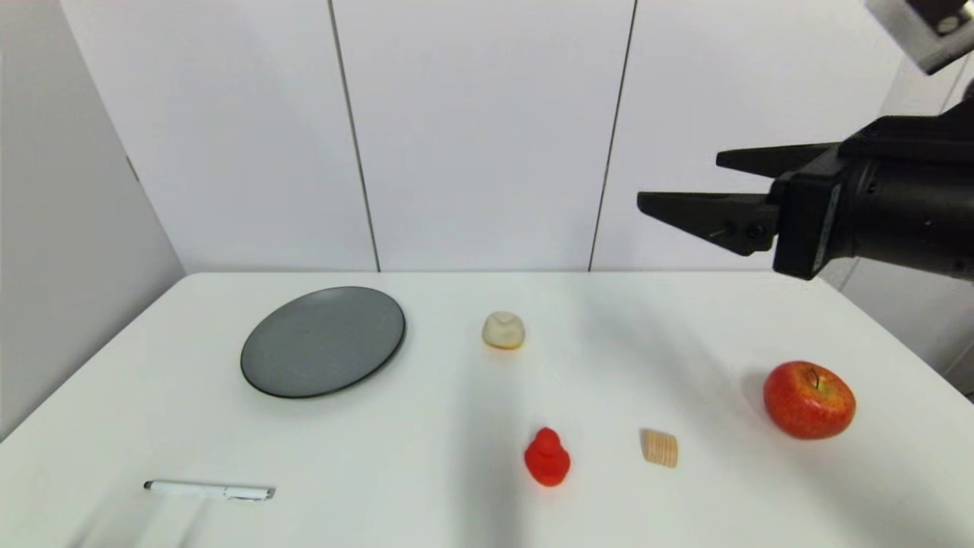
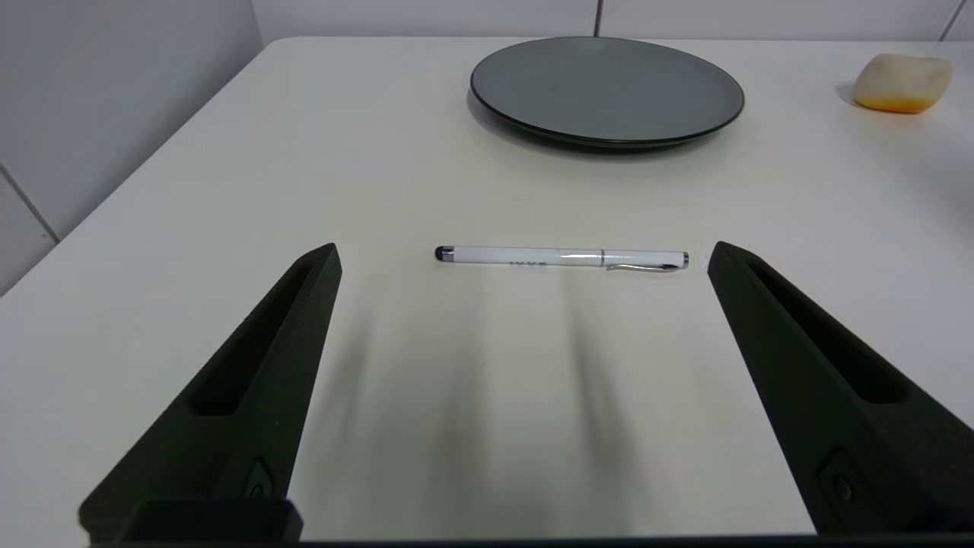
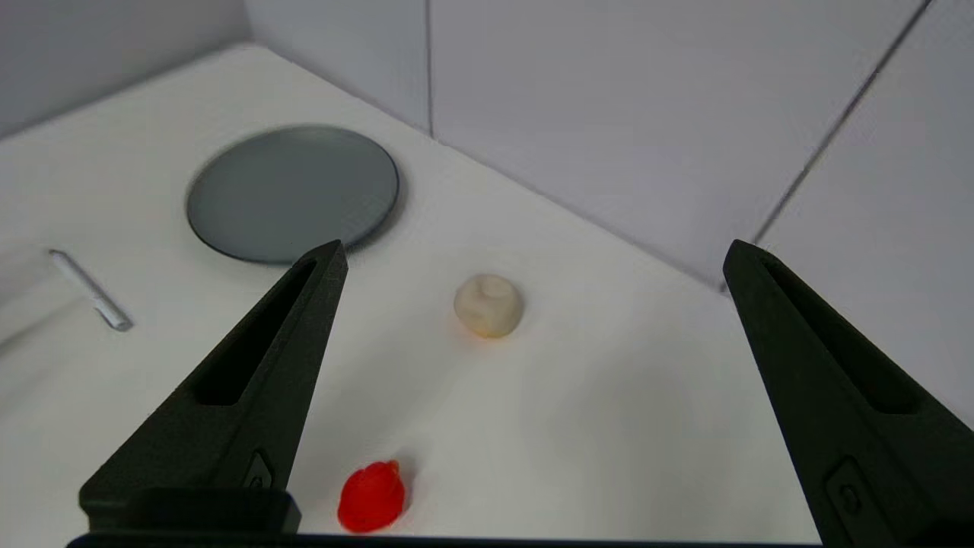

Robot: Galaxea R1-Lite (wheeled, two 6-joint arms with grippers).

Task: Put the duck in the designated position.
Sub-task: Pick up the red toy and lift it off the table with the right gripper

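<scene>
The small red duck (image 1: 547, 457) stands alone on the white table (image 1: 426, 426), near the front and just right of centre; the right wrist view shows the duck (image 3: 370, 496) low between that arm's fingers. My right gripper (image 1: 679, 181) hangs open and empty high over the table's right side, well above and to the right of the duck, pointing left. My left gripper (image 2: 523, 250) is open and empty, low over the front left of the table, just short of a pen. No mark on the bare tabletop shows the designated position.
A dark grey plate (image 1: 323, 341) lies at the back left. A white pen (image 1: 209, 491) lies at the front left. A pale lump (image 1: 503, 330) sits mid-back, a small tan ridged piece (image 1: 660, 447) right of the duck, and an apple (image 1: 809, 399) far right.
</scene>
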